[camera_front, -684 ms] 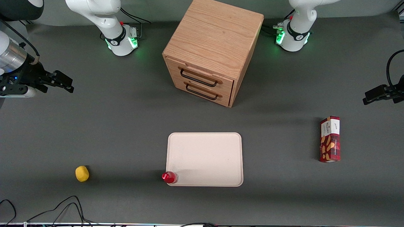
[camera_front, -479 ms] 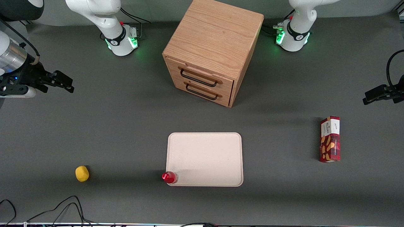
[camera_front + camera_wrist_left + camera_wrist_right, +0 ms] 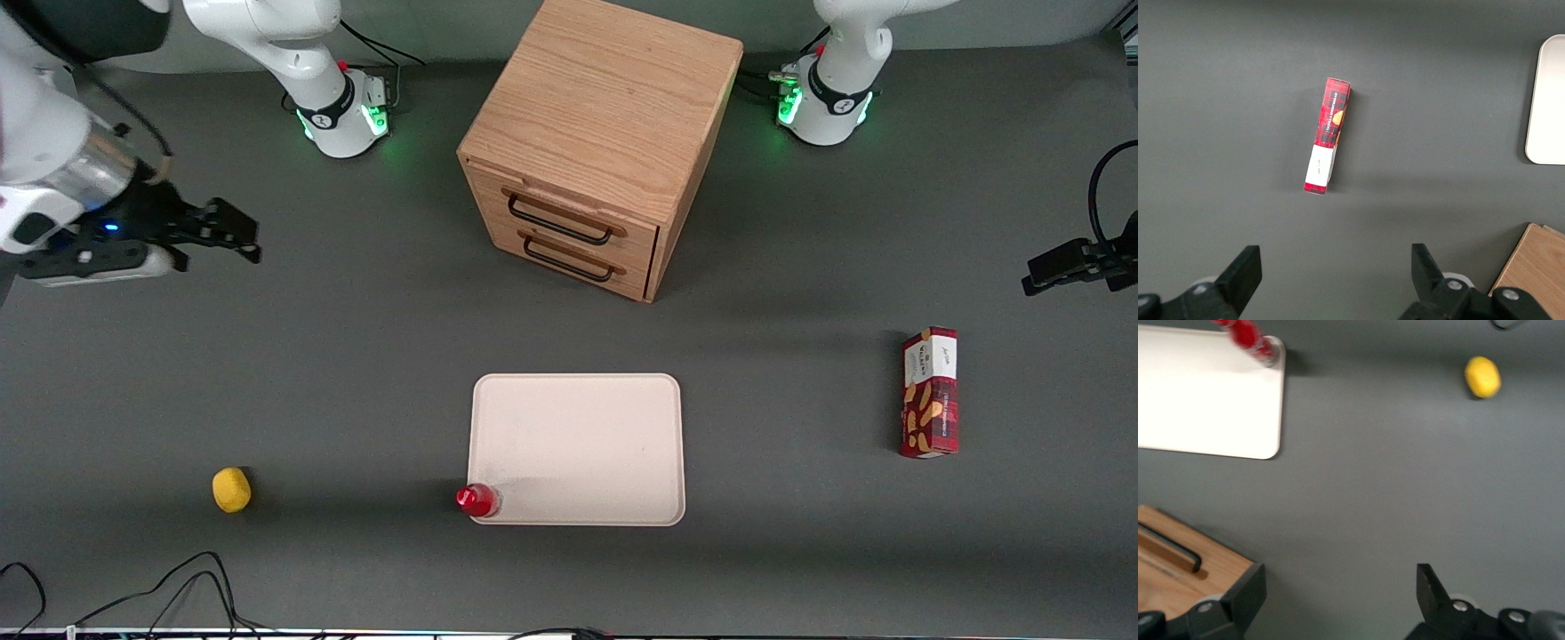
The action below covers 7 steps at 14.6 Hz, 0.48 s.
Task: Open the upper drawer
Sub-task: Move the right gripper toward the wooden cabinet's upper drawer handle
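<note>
The light oak box cabinet (image 3: 597, 133) is set on the dark grey table (image 3: 356, 356), and everything else is placed relative to it. The upper drawer (image 3: 569, 209) with its black wire handle (image 3: 560, 222) is seen shut, flush in the cabinet's front, directly above the identical lower drawer (image 3: 569, 253). The black two-finger hand (image 3: 233, 233) of the working arm is held above the table, well apart from the cabinet toward the working arm's end, with its fingers (image 3: 1248, 590) spread apart and nothing between them. In front of the cabinet, nearer the front camera, a cream rectangular tray (image 3: 578, 449) is laid flat, and a red-capped small bottle (image 3: 477, 500) is stood at its corner. A yellow lemon-like ball (image 3: 231, 490) is found nearer the camera, toward the working arm's end. A red patterned snack box (image 3: 930, 392) is laid toward the parked arm's end.
</note>
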Each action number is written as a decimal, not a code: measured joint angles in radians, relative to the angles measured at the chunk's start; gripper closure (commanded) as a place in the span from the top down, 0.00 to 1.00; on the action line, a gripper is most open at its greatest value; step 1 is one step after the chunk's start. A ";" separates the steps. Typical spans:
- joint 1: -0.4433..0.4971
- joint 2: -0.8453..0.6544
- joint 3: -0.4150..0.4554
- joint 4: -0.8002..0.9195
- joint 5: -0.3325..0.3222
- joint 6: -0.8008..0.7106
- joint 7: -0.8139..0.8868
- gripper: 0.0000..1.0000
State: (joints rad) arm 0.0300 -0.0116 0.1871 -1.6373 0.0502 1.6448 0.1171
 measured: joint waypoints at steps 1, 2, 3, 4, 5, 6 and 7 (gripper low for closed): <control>0.042 0.024 0.003 0.023 0.002 0.000 0.000 1.00; 0.086 0.047 0.006 0.045 0.003 0.000 0.000 1.00; 0.129 0.069 0.012 0.067 0.004 0.000 0.000 1.00; 0.173 0.092 0.021 0.091 0.005 0.000 0.000 1.00; 0.215 0.114 0.034 0.114 0.005 0.000 0.000 1.00; 0.249 0.136 0.053 0.135 0.005 0.000 0.000 1.00; 0.270 0.157 0.082 0.154 0.006 0.000 0.000 1.00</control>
State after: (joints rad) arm 0.3000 0.1458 0.2694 -1.4838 0.0558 1.6452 0.1174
